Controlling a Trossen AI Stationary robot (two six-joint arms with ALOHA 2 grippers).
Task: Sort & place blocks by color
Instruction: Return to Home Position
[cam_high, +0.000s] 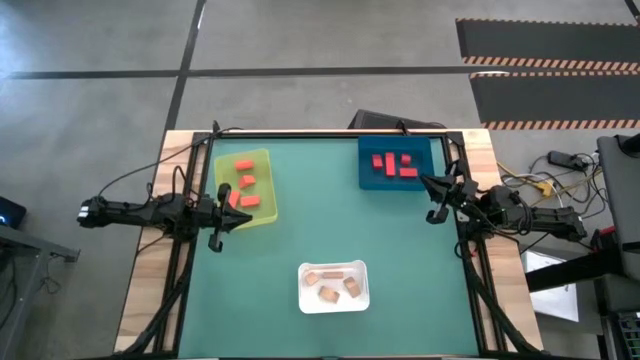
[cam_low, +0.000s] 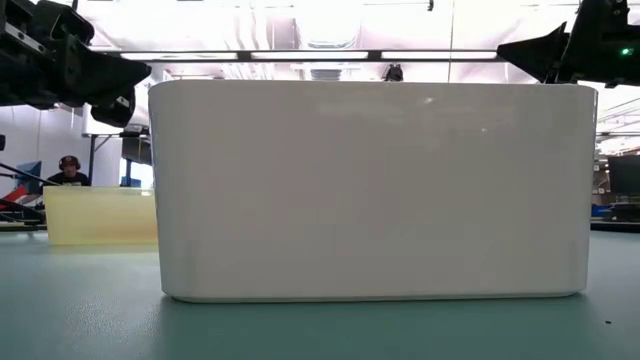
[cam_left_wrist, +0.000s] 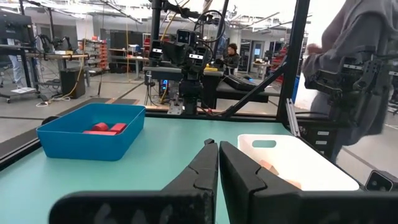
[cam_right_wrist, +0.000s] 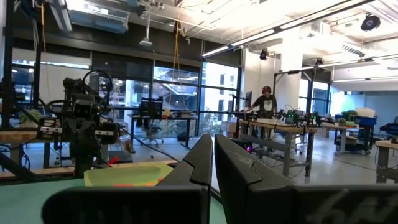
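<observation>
White tray (cam_high: 303, 300) sits nearest you on the green table (cam_high: 330, 220) and holds four tan blocks (cam_high: 328, 293). Farther in, your left gripper (cam_high: 240, 221) hangs over the near left corner of the yellow-green tray (cam_high: 264, 176). Its fingers are clenched together with nothing held. Four orange blocks (cam_high: 247, 181) lie in that tray. Your right gripper (cam_high: 425, 181) sits at the near right corner of the blue tray (cam_high: 425, 150), also clenched and empty. Farthest back, the red blocks (cam_high: 400, 172) lie in the blue tray. Every block you can see is in a tray.
</observation>
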